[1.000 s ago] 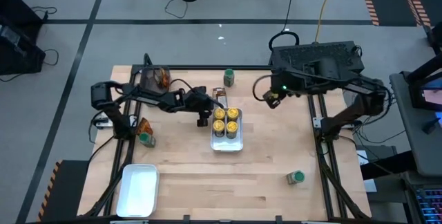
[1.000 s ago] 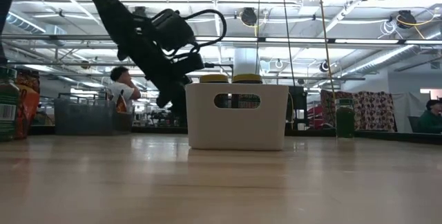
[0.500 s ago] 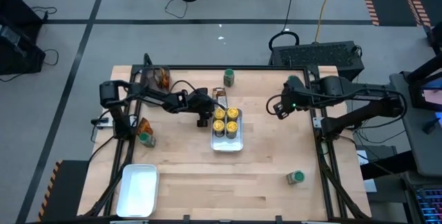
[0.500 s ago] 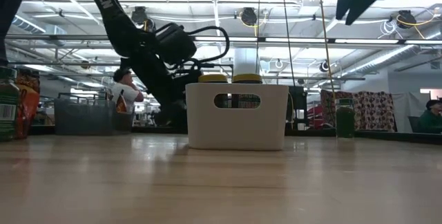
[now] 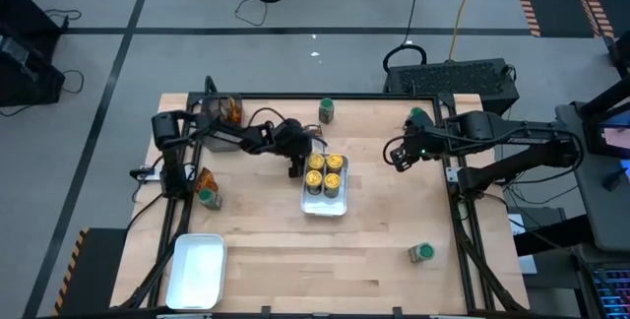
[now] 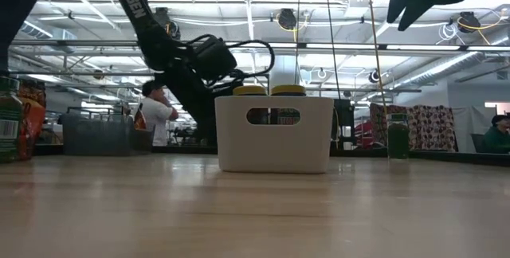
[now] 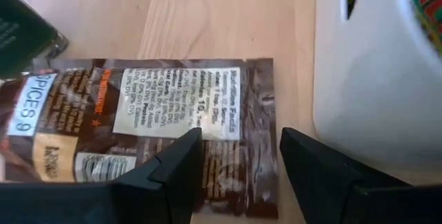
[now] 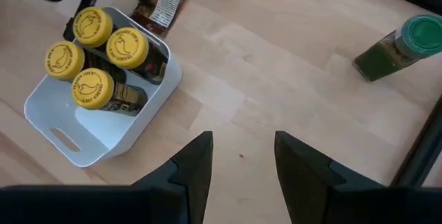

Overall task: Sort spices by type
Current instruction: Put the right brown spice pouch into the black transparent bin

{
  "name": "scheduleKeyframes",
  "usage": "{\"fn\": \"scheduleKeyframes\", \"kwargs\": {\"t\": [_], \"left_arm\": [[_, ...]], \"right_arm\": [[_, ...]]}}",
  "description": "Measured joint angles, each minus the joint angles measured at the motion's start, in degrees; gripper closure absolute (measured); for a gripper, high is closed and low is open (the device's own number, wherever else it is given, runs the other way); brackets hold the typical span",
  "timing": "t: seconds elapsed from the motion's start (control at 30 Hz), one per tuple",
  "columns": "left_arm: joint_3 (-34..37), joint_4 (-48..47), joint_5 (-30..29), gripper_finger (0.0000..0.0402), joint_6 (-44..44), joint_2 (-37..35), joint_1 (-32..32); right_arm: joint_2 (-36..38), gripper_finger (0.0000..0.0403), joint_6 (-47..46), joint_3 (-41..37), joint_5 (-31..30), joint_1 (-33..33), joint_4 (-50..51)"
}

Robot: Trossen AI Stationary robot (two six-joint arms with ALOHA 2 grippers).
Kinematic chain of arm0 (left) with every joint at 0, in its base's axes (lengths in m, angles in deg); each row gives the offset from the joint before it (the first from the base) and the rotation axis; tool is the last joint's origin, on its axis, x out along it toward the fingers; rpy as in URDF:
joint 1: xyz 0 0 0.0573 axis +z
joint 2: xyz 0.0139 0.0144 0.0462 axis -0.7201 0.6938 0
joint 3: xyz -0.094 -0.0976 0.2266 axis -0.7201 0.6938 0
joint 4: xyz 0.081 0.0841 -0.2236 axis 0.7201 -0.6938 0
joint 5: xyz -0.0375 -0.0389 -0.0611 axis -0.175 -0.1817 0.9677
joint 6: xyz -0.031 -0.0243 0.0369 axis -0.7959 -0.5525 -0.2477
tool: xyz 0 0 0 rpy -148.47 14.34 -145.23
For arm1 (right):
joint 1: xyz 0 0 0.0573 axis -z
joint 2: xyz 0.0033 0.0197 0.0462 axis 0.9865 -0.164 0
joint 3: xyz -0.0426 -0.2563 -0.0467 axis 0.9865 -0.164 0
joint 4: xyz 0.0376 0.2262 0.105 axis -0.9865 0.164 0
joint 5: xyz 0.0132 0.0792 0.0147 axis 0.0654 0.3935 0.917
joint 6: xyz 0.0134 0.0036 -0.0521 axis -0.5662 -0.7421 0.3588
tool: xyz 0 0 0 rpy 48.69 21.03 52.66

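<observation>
A brown spice packet (image 7: 173, 127) lies flat on the table beside the far end of a white tray (image 5: 338, 204), which holds several yellow-lidded jars (image 8: 103, 51). My left gripper (image 7: 240, 148) stands open, slanting down over one short end of the packet, with the tray's wall (image 7: 373, 79) close beside it. In the high view my left gripper (image 5: 300, 150) is at the tray's far left corner. My right gripper (image 8: 242, 148) is open with nothing in it, high above the table (image 5: 399, 157) to the right of the tray. My left gripper has a finger over each side of the packet's short end (image 7: 238, 124). Whether the fingertips touch the packet, I cannot tell.
Green-lidded jars stand at the far edge (image 5: 326, 110), near the right front (image 5: 423, 252) and at the left edge (image 5: 209, 198). Orange packets lie at the left (image 5: 205, 178) and far left (image 5: 228, 110). A second white tray (image 5: 197, 270) sits at the front left.
My left gripper has sunk and moved slightly toward the table's right and far side, closing in on the packet beside the tray. My right gripper has come down and shifted a little toward the right edge, then stayed still.
</observation>
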State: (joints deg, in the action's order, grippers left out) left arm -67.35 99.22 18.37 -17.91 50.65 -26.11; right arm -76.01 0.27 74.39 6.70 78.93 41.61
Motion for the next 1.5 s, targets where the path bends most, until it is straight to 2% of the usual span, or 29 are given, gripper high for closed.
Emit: {"fn": "scheduleKeyframes", "kwargs": {"t": [0.2,0.3,0.43,0.63,0.7,0.9,1.23,1.5], "left_arm": [[-0.97,-2.52,0.58,0.02,-0.79,0.57,0.67],[-1.1,-4.68,-0.22,0.0219,0.49,0.57,0.54],[-1.15,-5.75,-0.45,0.0266,0.33,1.01,0.47],[-1.1,-5.94,-0.44,0.0369,0.38,1.01,0.13],[-1.08,-5.95,-0.05,0.0392,-0.8,1.01,0.23],[-0.78,-8.0,0.2,0.0398,-3.98,-1.43,-0.01],[-0.47,-17.19,-1.63,0.04,-3.52,-17.69,0.02],[-0.49,-20.86,-1.62,0.0401,-4.02,-26.34,-0.01]], "right_arm": [[0.0,0.0266,0.16,0.0,1.64,-0.01,-1.3],[0.0,0.0266,0.24,0.0,1.58,-0.52,-1.28],[0.0,0.0266,0.13,0.0,1.53,-1.5,-1.45],[-0.02,0.0266,-0.15,0.0,1.38,-2.97,-1.68],[-0.02,0.0266,-0.17,0.0,1.34,-3.36,-1.69],[-0.02,0.0266,-0.17,0.0,1.31,-4.42,-2.27],[-0.04,0.0266,0.04,0.02,0.84,-4.5,-2.48],[-0.04,0.0266,0.79,0.02,-1.43,-4.5,-2.87]]}}
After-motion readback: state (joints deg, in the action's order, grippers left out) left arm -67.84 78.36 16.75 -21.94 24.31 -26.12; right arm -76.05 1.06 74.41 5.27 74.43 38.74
